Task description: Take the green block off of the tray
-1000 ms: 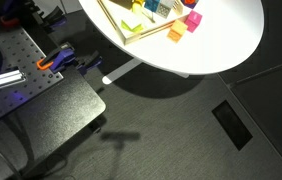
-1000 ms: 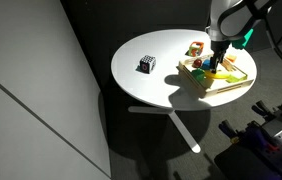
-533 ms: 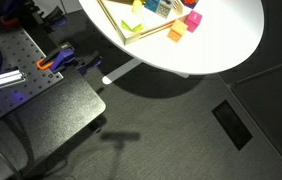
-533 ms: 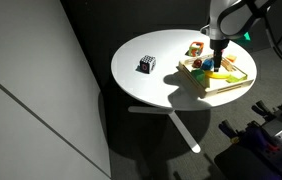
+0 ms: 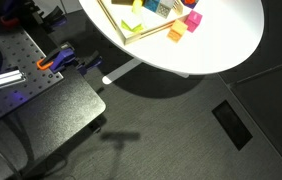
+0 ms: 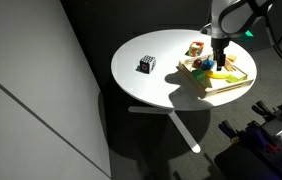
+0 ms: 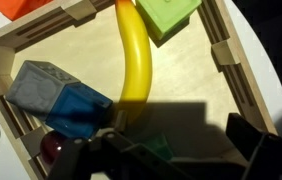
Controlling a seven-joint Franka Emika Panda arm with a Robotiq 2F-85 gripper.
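The wooden-rimmed tray [image 7: 243, 85] lies on the round white table and fills the wrist view. The lime-green block [image 7: 167, 15] lies inside the tray at its far end, touching the tip of a yellow banana [image 7: 134, 60]. My gripper [image 7: 171, 140] is open, well above the tray floor. Its fingers are spread on either side of a shadowed patch, short of the block. A dark green shape sits in that shadow; I cannot tell what it is. In an exterior view the gripper [image 6: 219, 62] hangs over the tray [image 6: 231, 88] with the green block [image 6: 206, 64] beside it.
A blue and grey block [image 7: 61, 98] and a dark red ball [image 7: 51, 150] lie in the tray's left part. On the table [image 6: 151, 88] outside the tray are a black-and-white cube [image 6: 146, 65] and loose coloured blocks [image 5: 177, 32]. The table edge is near the tray.
The gripper has shifted only slightly over the tray. The blocks and the tray have not moved.
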